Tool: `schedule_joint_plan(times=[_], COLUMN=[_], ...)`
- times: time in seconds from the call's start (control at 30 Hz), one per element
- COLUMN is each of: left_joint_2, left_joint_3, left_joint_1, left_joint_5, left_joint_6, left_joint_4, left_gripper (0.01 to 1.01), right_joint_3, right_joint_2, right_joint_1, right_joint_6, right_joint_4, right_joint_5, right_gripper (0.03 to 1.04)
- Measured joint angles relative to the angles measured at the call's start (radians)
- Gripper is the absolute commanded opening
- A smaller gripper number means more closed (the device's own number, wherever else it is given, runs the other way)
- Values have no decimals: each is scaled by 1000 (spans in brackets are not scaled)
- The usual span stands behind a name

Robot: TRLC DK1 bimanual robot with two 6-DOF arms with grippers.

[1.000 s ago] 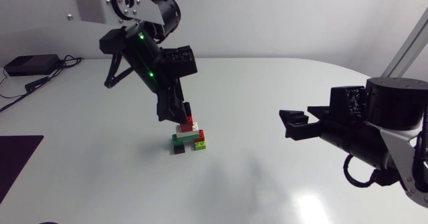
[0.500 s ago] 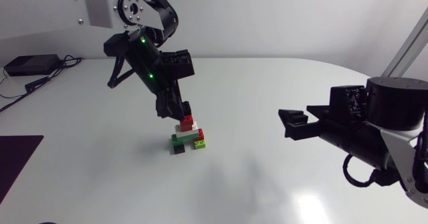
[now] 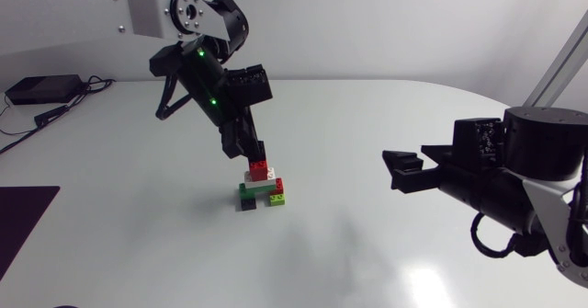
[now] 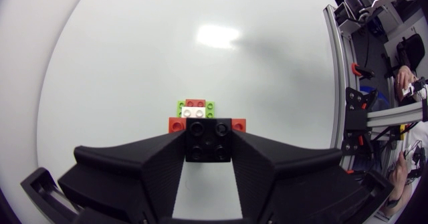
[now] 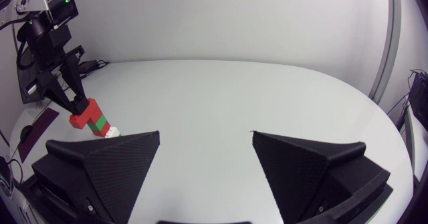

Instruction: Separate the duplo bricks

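Left end effector clamped on black brick at top of duplo stack; right end effector fingers apart, well away.

Left gripper: two broad black fingers pressed against one brick from either side.
Black brick: centre of the frame, four studs showing, clamped between the fingers.
Red brick: touching the black brick, one end showing past each fingertip.
White brick: just ahead of the fingertips, flanked by lime-green studs.
Table: white, with a bright glare patch further ahead.
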Motion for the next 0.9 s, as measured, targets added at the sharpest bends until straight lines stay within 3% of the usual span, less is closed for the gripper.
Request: schedule_joint_plan(times=[0.47,0.7,0.9], left_joint_2=[0,-34,-61], left_joint_3=[0,-4,-8], left_joint_1=[51,103,54], left_joint_5=[26,-1,-58], left_joint_6=[-56,-209,-411], left_joint_4=[19,87,91], left_gripper=[244,244,244], right_joint_3=[-18,-32,-32], right_joint_2=[-8,-12,-12], right_joint_1=[6,10,34], right_joint_6=[0,0,0], right_joint_4=[2,16,29], right_joint_5=[0,0,5], right_gripper=[1002,1002,1002])
